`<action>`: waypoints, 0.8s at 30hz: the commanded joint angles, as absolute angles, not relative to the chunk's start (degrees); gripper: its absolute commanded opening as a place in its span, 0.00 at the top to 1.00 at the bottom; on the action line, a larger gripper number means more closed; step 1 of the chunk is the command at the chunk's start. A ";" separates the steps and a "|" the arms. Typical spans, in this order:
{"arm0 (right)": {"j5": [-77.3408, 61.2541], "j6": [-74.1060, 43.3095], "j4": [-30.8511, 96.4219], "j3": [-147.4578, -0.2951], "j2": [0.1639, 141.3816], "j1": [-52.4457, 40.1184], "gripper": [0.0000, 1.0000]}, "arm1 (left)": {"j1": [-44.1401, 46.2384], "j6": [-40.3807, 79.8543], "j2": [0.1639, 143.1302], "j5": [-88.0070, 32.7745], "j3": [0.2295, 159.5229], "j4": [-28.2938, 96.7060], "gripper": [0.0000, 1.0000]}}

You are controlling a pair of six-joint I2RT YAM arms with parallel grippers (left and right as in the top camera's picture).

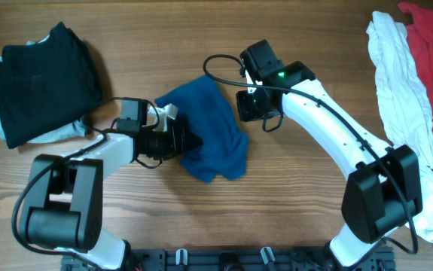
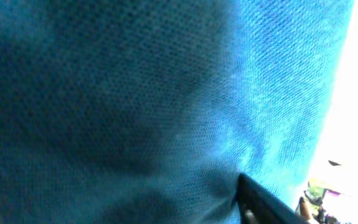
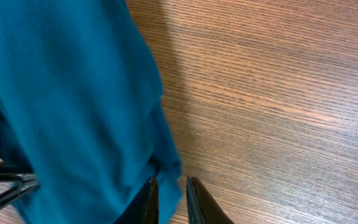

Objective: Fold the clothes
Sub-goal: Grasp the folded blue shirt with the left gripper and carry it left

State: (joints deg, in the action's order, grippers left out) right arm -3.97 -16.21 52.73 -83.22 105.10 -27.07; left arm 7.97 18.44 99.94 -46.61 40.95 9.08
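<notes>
The royal-blue shirt (image 1: 210, 128) lies bunched up at the middle of the table. My left gripper (image 1: 190, 141) is pushed into its left side. In the left wrist view the blue cloth (image 2: 135, 106) fills the frame and its folds run into the one finger that shows (image 2: 263, 200), but the gripper is still open, closing on the shirt. My right gripper (image 1: 247, 105) is at the shirt's upper right edge. In the right wrist view its fingers (image 3: 171, 200) are nearly closed and hold nothing.
A black garment (image 1: 43, 79) lies folded at the back left, with pale-blue cloth (image 1: 62, 134) showing under it. A white garment (image 1: 397, 98) and a red one (image 1: 431, 45) lie along the right edge. Bare wooden table (image 1: 299, 203) shows in front.
</notes>
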 commanded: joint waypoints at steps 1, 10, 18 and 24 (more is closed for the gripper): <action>-2.98 -15.55 52.93 -83.18 105.03 -27.24 0.84 | 8.51 18.68 101.06 -48.69 40.05 6.63 0.61; -2.72 -15.38 53.84 -83.18 105.03 -27.24 0.84 | 6.50 21.96 98.76 -48.58 40.29 3.20 0.96; -2.55 -15.40 54.30 -83.18 105.03 -27.24 0.85 | -2.35 24.05 87.46 -44.23 47.70 15.38 0.96; -2.55 -15.40 54.30 -83.18 105.03 -27.24 0.85 | -5.67 19.66 83.68 -37.80 58.43 23.64 0.96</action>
State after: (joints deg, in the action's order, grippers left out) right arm -3.77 -16.21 54.22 -83.22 105.10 -27.07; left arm -4.14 22.55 86.28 -42.24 51.18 21.34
